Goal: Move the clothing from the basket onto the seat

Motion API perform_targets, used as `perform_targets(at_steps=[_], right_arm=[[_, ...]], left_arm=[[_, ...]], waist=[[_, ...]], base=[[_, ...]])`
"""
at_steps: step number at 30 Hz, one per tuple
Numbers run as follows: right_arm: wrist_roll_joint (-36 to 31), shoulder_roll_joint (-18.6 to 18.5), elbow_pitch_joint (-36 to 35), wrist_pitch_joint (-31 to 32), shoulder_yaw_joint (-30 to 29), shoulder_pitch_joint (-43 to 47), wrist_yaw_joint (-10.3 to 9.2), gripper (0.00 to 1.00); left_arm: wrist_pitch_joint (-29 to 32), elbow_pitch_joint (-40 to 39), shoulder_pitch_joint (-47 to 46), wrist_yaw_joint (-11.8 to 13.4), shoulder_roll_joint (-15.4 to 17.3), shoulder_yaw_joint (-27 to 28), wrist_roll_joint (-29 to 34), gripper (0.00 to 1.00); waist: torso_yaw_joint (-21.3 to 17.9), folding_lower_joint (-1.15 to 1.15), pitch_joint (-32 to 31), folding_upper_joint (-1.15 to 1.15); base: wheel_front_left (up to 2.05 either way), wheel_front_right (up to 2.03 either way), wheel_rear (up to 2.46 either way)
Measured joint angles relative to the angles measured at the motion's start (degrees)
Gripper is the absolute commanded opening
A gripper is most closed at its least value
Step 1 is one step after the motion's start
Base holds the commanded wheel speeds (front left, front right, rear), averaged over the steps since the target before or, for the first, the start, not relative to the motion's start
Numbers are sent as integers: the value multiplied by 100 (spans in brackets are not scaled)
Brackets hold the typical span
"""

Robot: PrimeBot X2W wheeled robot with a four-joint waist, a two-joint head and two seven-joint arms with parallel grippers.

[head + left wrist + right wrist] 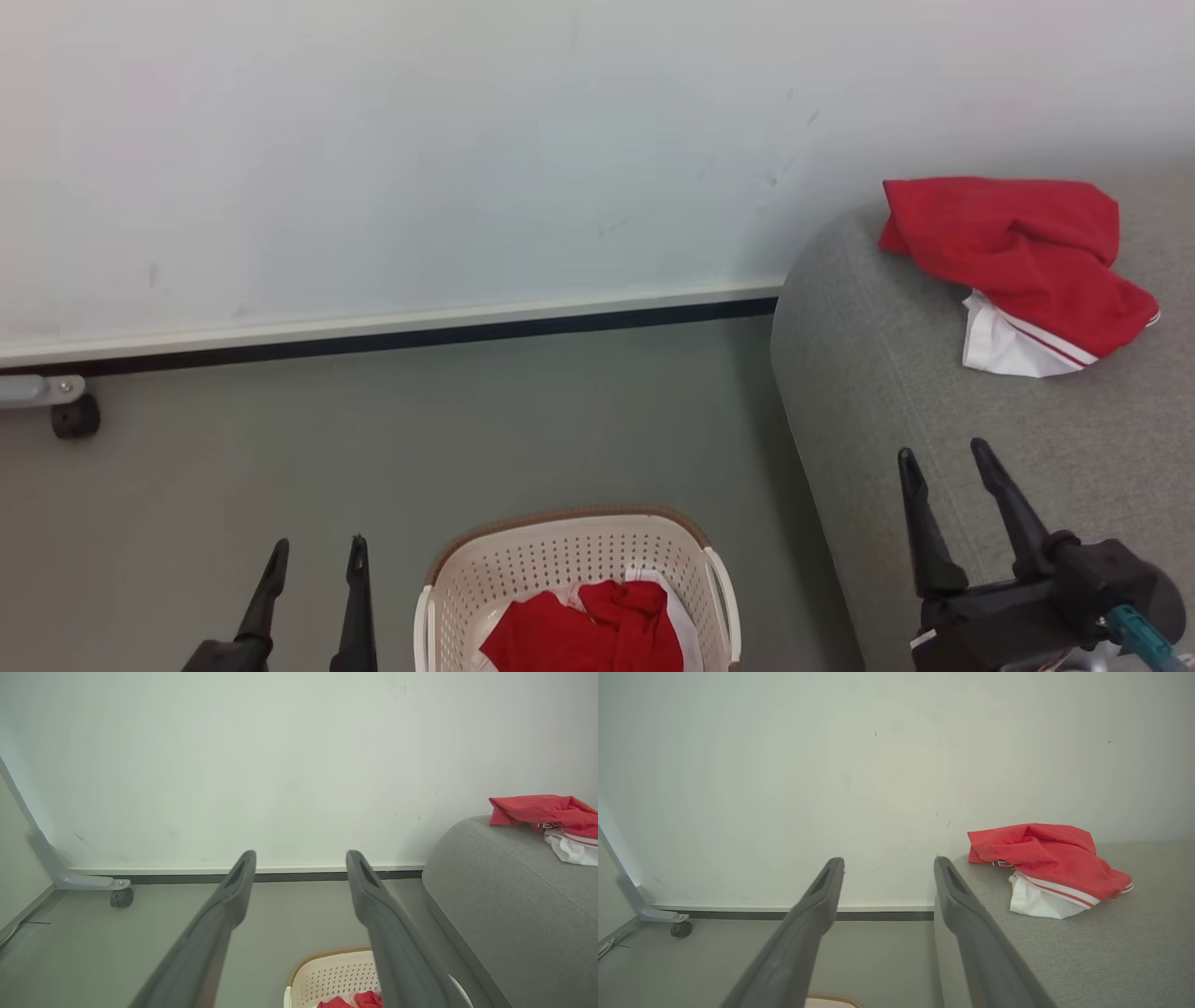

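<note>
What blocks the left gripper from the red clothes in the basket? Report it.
Likely nothing, so yes. The left gripper hangs open just left of the basket, whose top is uncovered, and the red clothes lie exposed inside.

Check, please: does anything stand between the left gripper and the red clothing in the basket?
Nothing visible covers it. The red clothing lies exposed in the open-topped basket, and the left gripper, open and empty, hangs to the basket's left. Only its wall separates them sideways.
</note>
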Motion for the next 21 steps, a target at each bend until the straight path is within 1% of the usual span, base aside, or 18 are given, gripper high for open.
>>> perform_targets(at_steps=[5,11,18,21], right_arm=[[65,-14,-170,0,-187,-99,-8,100],[78,-119,-280,0,-397,-391,-9,100],[38,-215,-472,-1,-486,-881,-9,100],[-29,-246,-577,-1,-548,-1101,-9,100]], left_arm=[[2,47,-267,-18,-11,-174,91,100],[130,270,-797,-138,-92,-471,308,100],[400,806,-1308,-270,-171,-838,487,100],[561,1093,-1553,-343,-230,-1050,678,100]], waist=[[-5,0,296,0],[-25,2,739,0],[-94,2,1300,0],[-147,2,1548,0]], base=[[0,0,0],[0,0,0],[0,0,0],[0,0,0]])
